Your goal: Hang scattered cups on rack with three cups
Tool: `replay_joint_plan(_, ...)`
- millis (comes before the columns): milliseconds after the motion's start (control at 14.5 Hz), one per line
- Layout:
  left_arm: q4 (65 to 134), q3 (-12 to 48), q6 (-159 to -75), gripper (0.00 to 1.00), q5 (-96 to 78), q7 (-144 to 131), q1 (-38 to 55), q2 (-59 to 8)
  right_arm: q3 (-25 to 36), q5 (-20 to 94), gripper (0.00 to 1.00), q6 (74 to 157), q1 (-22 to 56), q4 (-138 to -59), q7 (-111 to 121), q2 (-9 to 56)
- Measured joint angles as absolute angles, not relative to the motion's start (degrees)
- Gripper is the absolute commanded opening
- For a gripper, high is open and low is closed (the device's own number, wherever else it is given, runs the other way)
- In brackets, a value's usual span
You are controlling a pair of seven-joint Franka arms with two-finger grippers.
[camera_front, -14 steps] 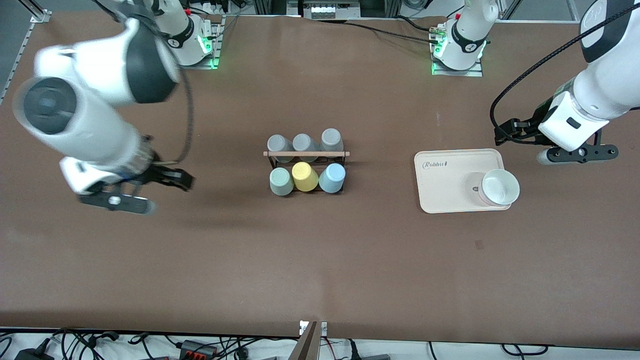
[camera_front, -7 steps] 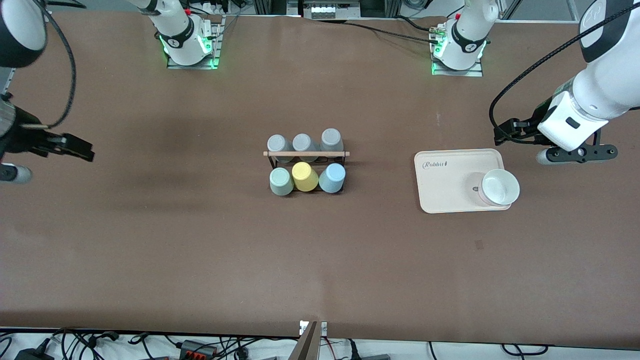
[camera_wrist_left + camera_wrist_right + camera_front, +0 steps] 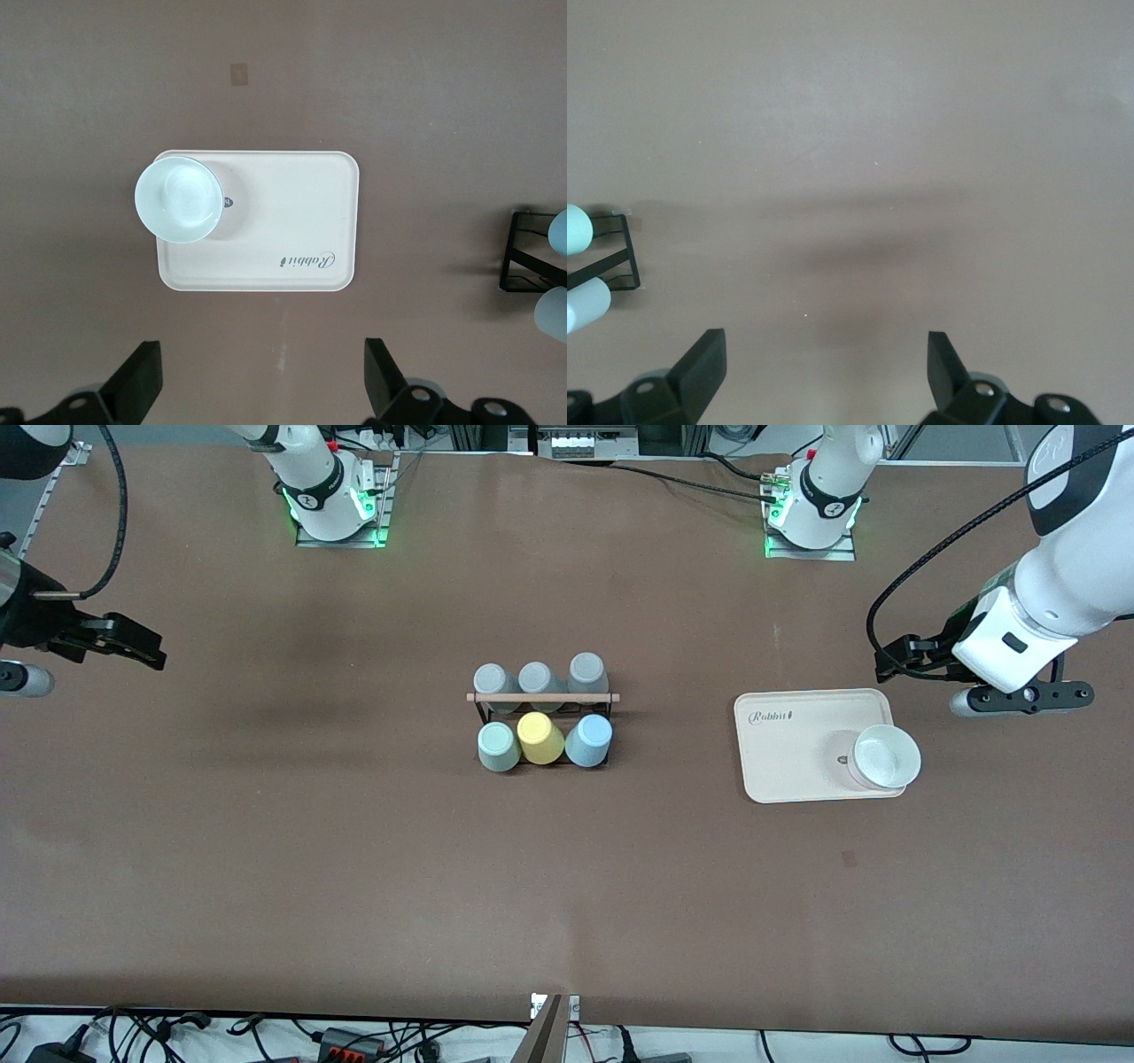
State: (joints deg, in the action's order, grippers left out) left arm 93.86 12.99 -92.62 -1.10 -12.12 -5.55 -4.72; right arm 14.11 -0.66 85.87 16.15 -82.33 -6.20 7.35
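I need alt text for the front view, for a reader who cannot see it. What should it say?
Six cups hang on a black rack mid-table: mint-green cup, yellow cup and light blue cup nearest the camera, three grey cups farther. The open left gripper hovers by a cream tray holding a white bowl; the open right gripper hangs over the table's right-arm end.

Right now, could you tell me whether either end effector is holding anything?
Nothing is held: the left end effector is open over bare table beside the tray, and the right end effector is open over bare table.
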Motion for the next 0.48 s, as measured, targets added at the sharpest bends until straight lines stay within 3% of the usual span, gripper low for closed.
replay_joint_plan(276,93.9,13.0,-92.6,1.00,-1.1,-12.1,-5.5,-4.7,12.0,-0.8,1.00,85.7,15.9,-82.4,-6.7,6.7)
replay_joint_plan(483,93.9,13.0,-92.6,1.00,-1.1,-12.1,-5.5,-4.7,3.7,-1.0,1.00,84.8,8.2,-82.4,-6.8,5.6)
